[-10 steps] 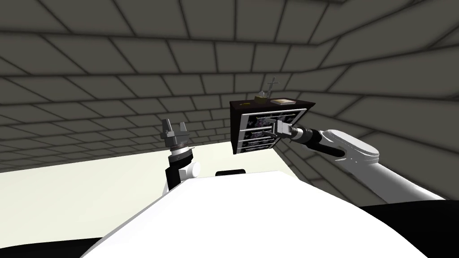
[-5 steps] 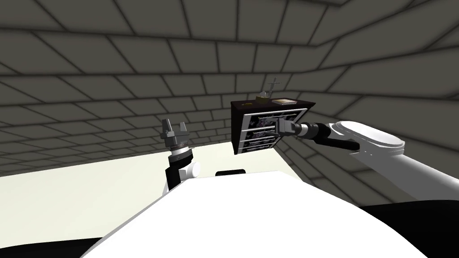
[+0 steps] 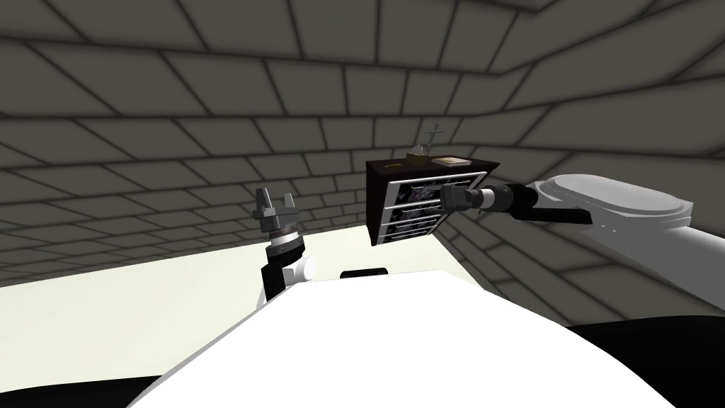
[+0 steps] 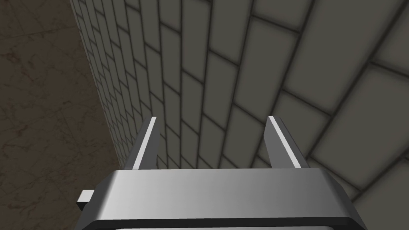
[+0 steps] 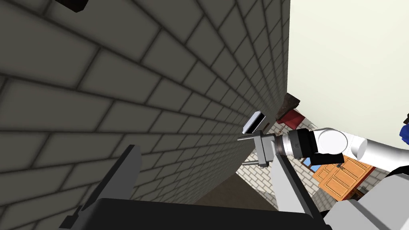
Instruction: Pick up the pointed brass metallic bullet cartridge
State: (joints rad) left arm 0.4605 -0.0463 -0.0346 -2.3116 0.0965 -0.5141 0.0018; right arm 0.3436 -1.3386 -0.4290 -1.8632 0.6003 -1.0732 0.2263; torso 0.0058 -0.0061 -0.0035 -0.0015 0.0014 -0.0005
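Right hand open and empty at the drawer cabinet's front; the cartridge lies on the cabinet's top.

The dark drawer cabinet (image 3: pixel 407 212) stands against the tiled wall (image 3: pixel 212 106) at about 1 o'clock from me. The brass cartridge (image 3: pixel 390 164), too small to make out its shape, lies on the top toward its 9 o'clock end. It is apart from a tan item (image 3: pixel 418 154) with a grey cross-shaped piece at mid-top and a flat book-like thing (image 3: pixel 452 161) toward 3 o'clock. The right hand (image 5: pixel 205 155) is in front of the upper drawers, below the top, fingers spread wide and gripping nothing. The left hand (image 4: pixel 211 119) is raised at 11 o'clock, fingers apart and empty.
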